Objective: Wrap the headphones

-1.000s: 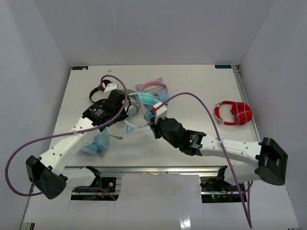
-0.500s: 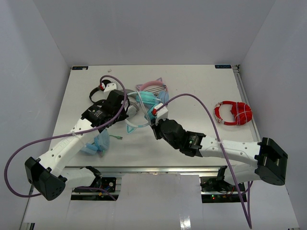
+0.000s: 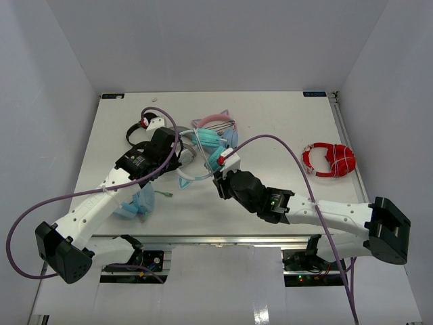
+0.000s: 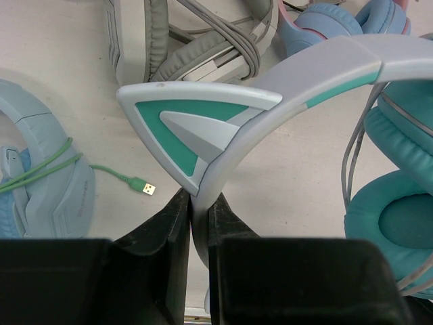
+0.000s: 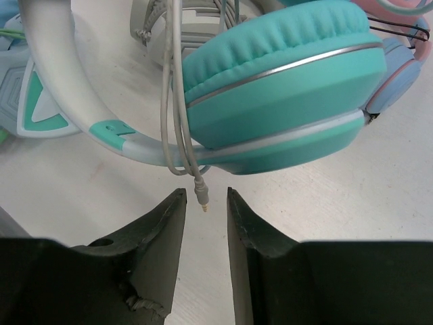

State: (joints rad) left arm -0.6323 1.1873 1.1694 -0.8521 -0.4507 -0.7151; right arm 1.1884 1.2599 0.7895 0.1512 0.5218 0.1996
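Clamping headphones (image 4: 325,68), left gripper (image 4: 192,203), right gripper (image 5: 203,203) ajar

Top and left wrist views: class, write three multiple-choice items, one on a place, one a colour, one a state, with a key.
1. Where does the red headset lie? A) under the left arm B) near the table's right edge C) on an ear cup
2. The USB plug's cable is: A) black B) red C) green
3. The left gripper is: A) shut on the headphones B) open C) shut on the plug
Key: B, it lies alone at the right; C, its cable shows green; A, its jaws pinch the headband.
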